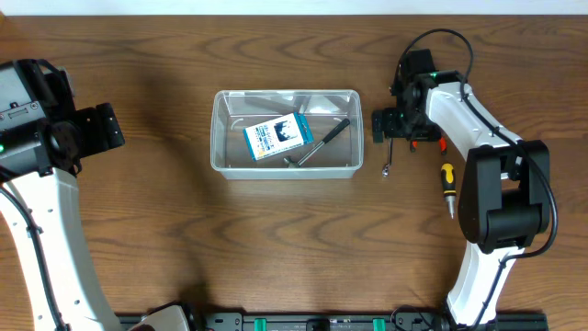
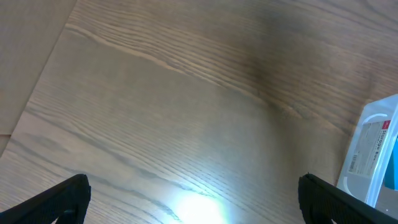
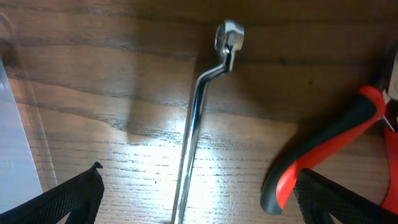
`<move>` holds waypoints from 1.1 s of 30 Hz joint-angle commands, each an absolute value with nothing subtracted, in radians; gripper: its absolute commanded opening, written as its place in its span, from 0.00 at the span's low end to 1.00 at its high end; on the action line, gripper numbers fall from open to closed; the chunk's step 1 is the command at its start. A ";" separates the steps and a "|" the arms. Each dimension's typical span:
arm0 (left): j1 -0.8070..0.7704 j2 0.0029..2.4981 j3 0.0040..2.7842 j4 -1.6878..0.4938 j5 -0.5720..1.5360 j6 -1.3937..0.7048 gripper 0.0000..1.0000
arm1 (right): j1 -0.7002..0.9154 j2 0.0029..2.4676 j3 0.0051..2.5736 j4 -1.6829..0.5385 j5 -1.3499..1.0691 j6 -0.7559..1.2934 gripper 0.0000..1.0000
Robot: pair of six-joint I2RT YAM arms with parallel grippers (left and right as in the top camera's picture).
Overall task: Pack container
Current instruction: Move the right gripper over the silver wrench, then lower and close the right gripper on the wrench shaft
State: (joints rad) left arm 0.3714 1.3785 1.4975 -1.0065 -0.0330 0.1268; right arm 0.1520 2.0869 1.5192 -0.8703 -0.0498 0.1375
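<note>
The clear plastic container (image 1: 286,132) sits mid-table and holds a blue-and-white card box (image 1: 277,136) and a black-handled tool (image 1: 317,145). Its edge shows in the left wrist view (image 2: 376,155) and the right wrist view (image 3: 15,143). A silver offset wrench (image 1: 389,158) lies on the table right of the container. In the right wrist view the wrench (image 3: 202,99) runs between my open right gripper's fingers (image 3: 199,193). Red-and-black pliers handles (image 3: 323,149) lie beside the right finger. My left gripper (image 2: 196,199) is open and empty over bare wood, far left of the container.
A yellow-and-black screwdriver (image 1: 448,184) lies right of the wrench. The red pliers (image 1: 432,140) sit partly under the right arm. The table is dark wood.
</note>
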 commanded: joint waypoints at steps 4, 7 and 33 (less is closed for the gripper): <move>0.376 1.380 1.487 -1.009 -0.030 0.113 0.98 | 0.159 2.097 1.522 -0.863 -0.057 0.095 0.99; 0.376 1.380 1.487 -1.009 -0.030 0.113 0.98 | 0.159 2.099 1.519 -0.860 -0.057 0.077 0.99; 0.376 1.380 1.487 -1.010 -0.030 0.113 0.98 | 0.159 2.165 1.509 -0.852 -0.060 0.051 0.74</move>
